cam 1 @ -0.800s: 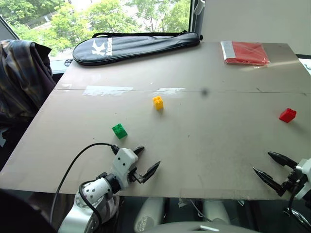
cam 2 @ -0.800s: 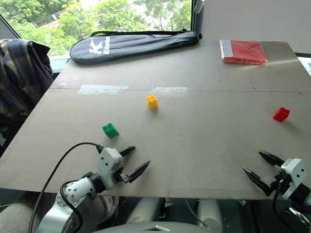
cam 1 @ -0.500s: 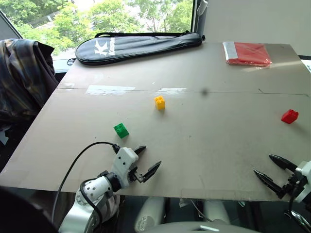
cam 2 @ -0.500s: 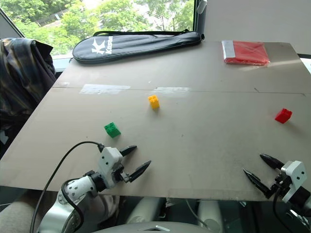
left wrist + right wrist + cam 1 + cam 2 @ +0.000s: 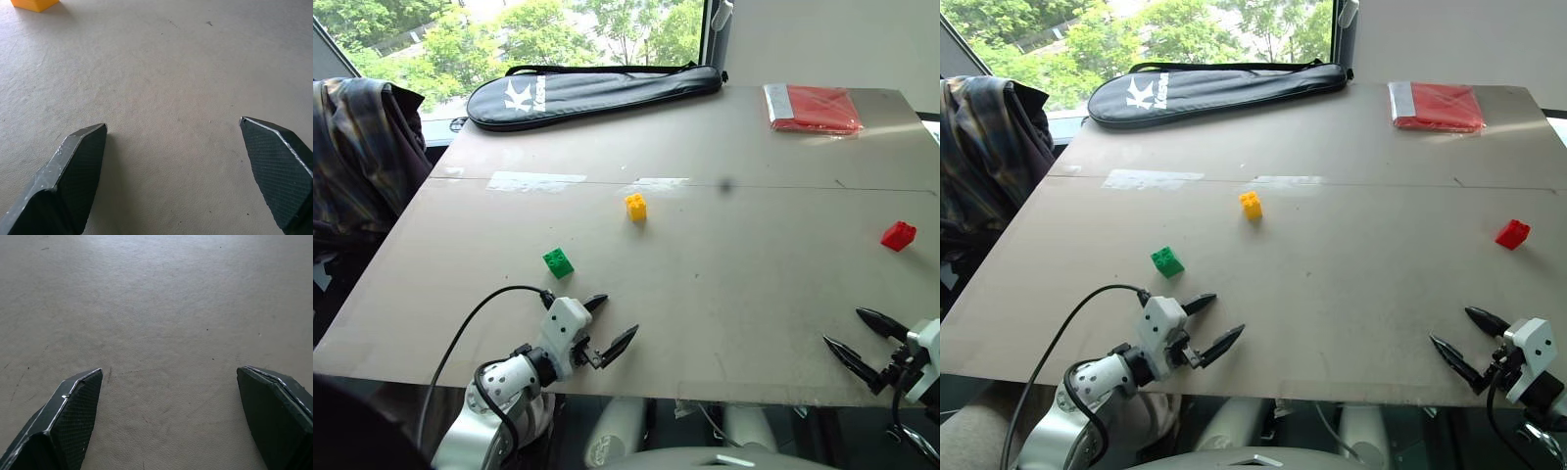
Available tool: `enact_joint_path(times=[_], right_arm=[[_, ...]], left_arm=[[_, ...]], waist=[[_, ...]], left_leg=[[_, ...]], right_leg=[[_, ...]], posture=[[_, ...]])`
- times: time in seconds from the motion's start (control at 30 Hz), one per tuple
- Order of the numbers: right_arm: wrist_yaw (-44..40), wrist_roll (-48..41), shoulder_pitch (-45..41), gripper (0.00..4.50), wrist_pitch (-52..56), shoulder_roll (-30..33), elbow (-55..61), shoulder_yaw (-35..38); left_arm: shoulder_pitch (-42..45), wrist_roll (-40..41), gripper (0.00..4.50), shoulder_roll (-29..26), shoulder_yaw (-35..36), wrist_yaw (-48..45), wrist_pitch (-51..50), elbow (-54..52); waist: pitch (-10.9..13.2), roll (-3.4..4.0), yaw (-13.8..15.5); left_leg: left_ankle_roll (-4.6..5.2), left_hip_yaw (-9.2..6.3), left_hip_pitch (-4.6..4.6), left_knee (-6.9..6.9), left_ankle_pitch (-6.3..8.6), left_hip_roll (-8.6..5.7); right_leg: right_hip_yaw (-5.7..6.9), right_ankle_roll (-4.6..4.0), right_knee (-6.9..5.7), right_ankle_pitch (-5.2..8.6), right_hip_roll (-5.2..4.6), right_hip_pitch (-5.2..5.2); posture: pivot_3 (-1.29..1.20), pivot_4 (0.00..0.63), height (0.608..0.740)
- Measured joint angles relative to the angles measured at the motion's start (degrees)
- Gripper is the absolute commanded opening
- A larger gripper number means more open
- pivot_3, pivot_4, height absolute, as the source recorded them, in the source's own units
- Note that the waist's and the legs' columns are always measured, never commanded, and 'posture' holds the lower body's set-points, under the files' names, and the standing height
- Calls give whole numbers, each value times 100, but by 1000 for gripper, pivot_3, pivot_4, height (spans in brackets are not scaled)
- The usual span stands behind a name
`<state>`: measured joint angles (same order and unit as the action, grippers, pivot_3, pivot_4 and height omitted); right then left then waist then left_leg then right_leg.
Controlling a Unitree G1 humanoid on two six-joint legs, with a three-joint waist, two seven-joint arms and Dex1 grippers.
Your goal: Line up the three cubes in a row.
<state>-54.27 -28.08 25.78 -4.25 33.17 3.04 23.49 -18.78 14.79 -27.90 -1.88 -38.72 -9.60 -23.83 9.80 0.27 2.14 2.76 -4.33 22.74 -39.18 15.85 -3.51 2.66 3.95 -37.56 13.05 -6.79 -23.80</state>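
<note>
Studded plastic cubes (image 5: 634,206) — matte table (image 5: 734,284).

Head stereo pair: high behind near desk (image 5: 724,294) edge, facing forward and down; whole desktop in frame, window beyond far edge. Right eye offset slightly sideways; both eyes share same desktop, yellow brick (image 5: 634,207), both tools.

Left wrist camera: low, close over desk surface, looking along left tool (image 5: 171,142) toward yellow brick at frame edge.

Right wrist camera: equally low and close, looking along right tool (image 5: 168,382) across bare desk.
</note>
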Motion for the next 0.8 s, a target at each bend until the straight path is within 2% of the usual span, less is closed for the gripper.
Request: enact_joint_path(times=[0.23,0.33,0.4,0.53,0.6,0.8], right_arm=[[697,203,-326,4500,137,-8,-157,235],[1080,286,-479,4500,215,-39,-326,366],[1479,262,-718,4500,427,-107,-363,489],[1972,320,-952,4500,744,-127,-408,512],[2677,451,-1429,4500,1192,-232,-515,514],[4075,731,-2501,4500,2127,-586,-385,391]], left_arm=[[361,277,4431,-39,-42,-99,-373,-75],[616,310,4431,-236,-115,-254,-470,-216],[1096,247,4431,-503,-228,-425,-509,-328],[1824,364,4431,-608,-336,-581,-833,-590],[2630,627,4431,-698,-406,-778,-1274,-591],[4000,1386,4431,-696,-496,-1120,-2154,-628]], waist=[[6,-10,4],[8,-13,9],[8,-10,9],[8,-11,-2],[13,-19,-12],[12,-17,-112]], left_leg=[[1,1,2,-2,-1,-1],[1,-2,4,0,-1,-1],[-1,1,3,-1,-2,-1],[0,5,1,-2,-2,-2],[-1,7,5,-8,-4,-1],[-2,16,0,-6,-5,3]], right_leg=[[2,0,0,-1,4,-1],[3,-2,-2,-1,9,-2],[-3,-8,-5,-5,13,-5],[-6,-16,-5,-10,37,-4],[-9,-26,-10,-17,48,-10],[-20,-7,-15,-32,58,-12]], posture=[[0,150,694],[0,150,694],[0,150,694],[0,150,694],[0,150,694],[0,150,694]])
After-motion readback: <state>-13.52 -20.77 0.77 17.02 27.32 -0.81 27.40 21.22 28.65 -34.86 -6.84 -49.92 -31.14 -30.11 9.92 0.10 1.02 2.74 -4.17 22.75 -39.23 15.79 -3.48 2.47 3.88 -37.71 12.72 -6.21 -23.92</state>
